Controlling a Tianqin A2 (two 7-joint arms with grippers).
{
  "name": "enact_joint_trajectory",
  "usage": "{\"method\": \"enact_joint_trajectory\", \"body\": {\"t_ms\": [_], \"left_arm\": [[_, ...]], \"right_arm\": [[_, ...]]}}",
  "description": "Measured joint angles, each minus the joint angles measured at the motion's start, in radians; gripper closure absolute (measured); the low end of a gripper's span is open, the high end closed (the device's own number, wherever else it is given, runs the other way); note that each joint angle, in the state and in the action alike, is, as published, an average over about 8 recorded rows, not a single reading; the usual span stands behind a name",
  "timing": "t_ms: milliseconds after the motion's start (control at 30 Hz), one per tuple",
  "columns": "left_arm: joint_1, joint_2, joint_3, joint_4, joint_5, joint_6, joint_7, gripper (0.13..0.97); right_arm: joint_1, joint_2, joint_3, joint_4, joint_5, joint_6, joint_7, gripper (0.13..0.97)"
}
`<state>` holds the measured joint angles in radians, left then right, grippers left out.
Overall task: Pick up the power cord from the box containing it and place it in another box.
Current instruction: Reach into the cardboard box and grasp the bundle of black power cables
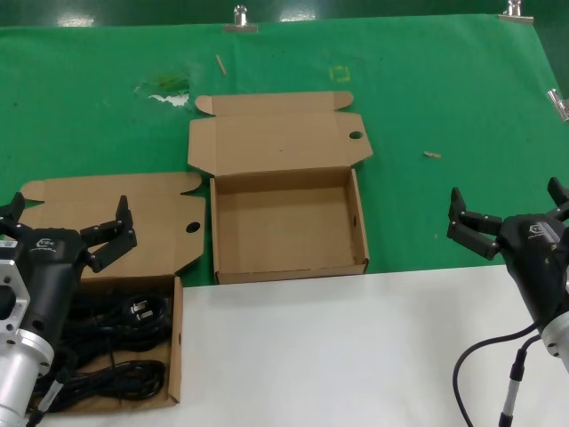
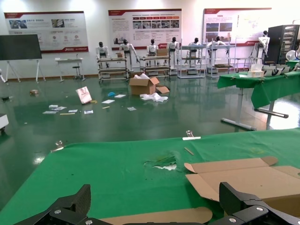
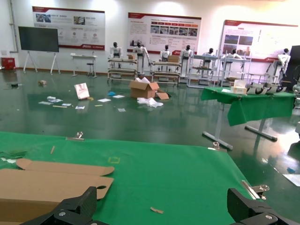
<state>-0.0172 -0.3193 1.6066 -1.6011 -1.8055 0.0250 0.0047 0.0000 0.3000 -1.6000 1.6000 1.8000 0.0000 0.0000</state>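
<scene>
The power cord (image 1: 133, 313) lies as black bundles with a chunky plug in the open brown box (image 1: 177, 338) at the near left. That box's lid (image 1: 116, 218) lies flat behind it. My left gripper (image 1: 69, 221) is open and empty, hovering over the back of this box above the cord. The second brown box (image 1: 360, 222) stands empty in the middle, lid (image 1: 276, 133) folded back. My right gripper (image 1: 507, 203) is open and empty to the right of it, over the green cloth. The left wrist view shows my open left gripper (image 2: 154, 201) and both lids (image 2: 243, 178). The right wrist view shows my open right gripper (image 3: 161, 204).
A white tabletop (image 1: 356, 356) fills the front; green cloth (image 1: 444, 89) covers the back. Small scraps (image 1: 432, 155) and a torn patch (image 1: 169, 89) lie on the cloth. Metal clips (image 1: 240, 18) hold its far edge. A black cable (image 1: 480, 356) hangs by my right arm.
</scene>
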Motion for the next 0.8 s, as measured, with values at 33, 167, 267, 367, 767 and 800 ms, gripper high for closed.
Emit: {"method": "enact_joint_trajectory", "body": {"t_ms": [33,167,267,367,767,800], "left_arm": [[0.000,0.000,0.000,0.000,0.000,0.000,0.000,0.132],[0.000,0.000,0.000,0.000,0.000,0.000,0.000,0.132],[0.000,0.000,0.000,0.000,0.000,0.000,0.000,0.132],[0.000,0.000,0.000,0.000,0.000,0.000,0.000,0.132],[0.000,0.000,0.000,0.000,0.000,0.000,0.000,0.132],[0.000,0.000,0.000,0.000,0.000,0.000,0.000,0.132]], "right_arm": [[0.000,0.000,0.000,0.000,0.000,0.000,0.000,0.129],[0.000,0.000,0.000,0.000,0.000,0.000,0.000,0.129],[0.000,0.000,0.000,0.000,0.000,0.000,0.000,0.129],[0.000,0.000,0.000,0.000,0.000,0.000,0.000,0.129],[0.000,0.000,0.000,0.000,0.000,0.000,0.000,0.129],[0.000,0.000,0.000,0.000,0.000,0.000,0.000,0.129]]}}
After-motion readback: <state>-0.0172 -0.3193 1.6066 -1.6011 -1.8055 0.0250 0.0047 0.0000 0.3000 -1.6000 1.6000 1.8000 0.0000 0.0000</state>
